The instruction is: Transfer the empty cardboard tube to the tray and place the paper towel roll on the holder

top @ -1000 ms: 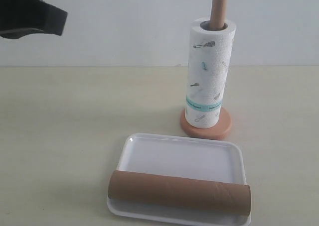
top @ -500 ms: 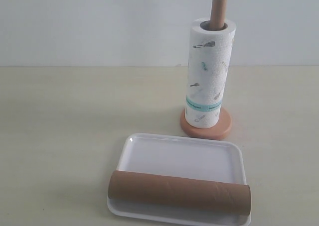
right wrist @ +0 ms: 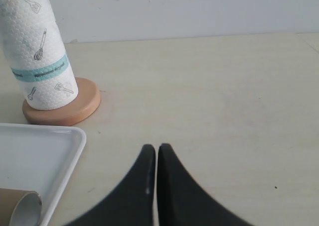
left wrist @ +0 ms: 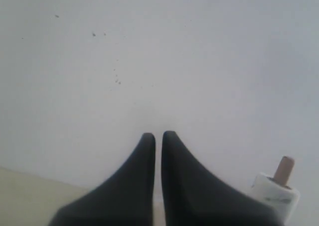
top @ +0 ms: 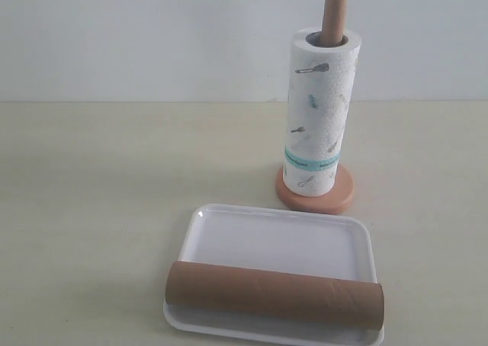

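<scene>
Withdrawn from the exterior view's ten o'clock corner: left hand, tips together, empty; right hand likewise closed, empty; empty cardboard tube lying across the six o'clock rim of tray; paper towel roll upright on holder, at one o'clock from tray.

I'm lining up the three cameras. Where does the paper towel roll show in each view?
Exterior view: the paper towel roll stands upright on the holder, behind the tray.
Left wrist view: the paper towel roll is small and distant, only its top end showing.
Right wrist view: its lower part is close up, on the holder base near the tray.
Shared landmark: the holder.
</scene>
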Tool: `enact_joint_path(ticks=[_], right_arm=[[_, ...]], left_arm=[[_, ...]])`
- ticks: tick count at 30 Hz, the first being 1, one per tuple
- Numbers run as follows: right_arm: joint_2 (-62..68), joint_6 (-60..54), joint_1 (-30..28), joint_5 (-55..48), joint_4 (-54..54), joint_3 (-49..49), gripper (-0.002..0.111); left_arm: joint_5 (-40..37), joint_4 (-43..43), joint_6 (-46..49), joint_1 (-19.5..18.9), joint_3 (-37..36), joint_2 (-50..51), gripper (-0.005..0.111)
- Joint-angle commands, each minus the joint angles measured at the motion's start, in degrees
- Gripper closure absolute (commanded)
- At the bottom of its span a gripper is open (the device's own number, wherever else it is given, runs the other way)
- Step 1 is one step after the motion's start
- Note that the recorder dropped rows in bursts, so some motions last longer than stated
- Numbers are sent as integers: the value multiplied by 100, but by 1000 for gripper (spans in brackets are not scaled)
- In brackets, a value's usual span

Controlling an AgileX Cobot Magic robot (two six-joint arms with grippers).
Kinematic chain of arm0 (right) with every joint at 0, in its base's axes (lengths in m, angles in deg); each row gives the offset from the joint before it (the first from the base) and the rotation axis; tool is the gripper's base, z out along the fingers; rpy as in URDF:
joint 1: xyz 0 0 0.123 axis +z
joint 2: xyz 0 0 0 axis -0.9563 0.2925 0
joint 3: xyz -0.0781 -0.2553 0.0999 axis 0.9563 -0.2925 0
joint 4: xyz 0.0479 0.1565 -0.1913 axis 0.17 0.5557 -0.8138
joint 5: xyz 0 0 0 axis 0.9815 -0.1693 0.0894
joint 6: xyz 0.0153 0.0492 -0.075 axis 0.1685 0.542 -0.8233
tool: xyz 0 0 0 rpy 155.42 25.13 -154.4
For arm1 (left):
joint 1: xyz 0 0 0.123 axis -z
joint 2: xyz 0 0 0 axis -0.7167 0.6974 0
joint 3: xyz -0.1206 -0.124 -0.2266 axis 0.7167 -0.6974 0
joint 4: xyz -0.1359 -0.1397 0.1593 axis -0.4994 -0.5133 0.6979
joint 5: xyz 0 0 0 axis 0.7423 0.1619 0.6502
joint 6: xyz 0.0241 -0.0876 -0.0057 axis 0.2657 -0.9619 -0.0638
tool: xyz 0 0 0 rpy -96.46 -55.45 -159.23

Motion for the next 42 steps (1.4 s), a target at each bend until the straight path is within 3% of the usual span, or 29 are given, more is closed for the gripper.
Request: enact_joint_path(ticks=[1, 5, 8, 13, 18, 23, 42], right_arm=[[-25, 0, 17, 30, -16, 2, 107], [-25, 0, 17, 30, -16, 2, 107], [-25, 0, 17, 30, -16, 2, 107], [-25, 0, 17, 30, -16, 2, 107], [-25, 0, 17, 30, -16, 2, 107], [-25, 0, 17, 16, -16, 2, 107], [-25, 0, 17, 26, -16, 2, 107]], left_arm=[[-703, -315, 1486, -24, -97, -28, 103], [-712, -1710, 3879, -24, -437, -28, 103], [-712, -2229, 4816, -24, -709, -28, 103], [-1385, -2218, 4805, -24, -709, -28, 103], [-1575, -2065, 4805, -48, -709, -28, 103], [-2166, -2137, 4568, -409, -709, -28, 103], [-2166, -2176, 4479, -502, -709, -28, 103]])
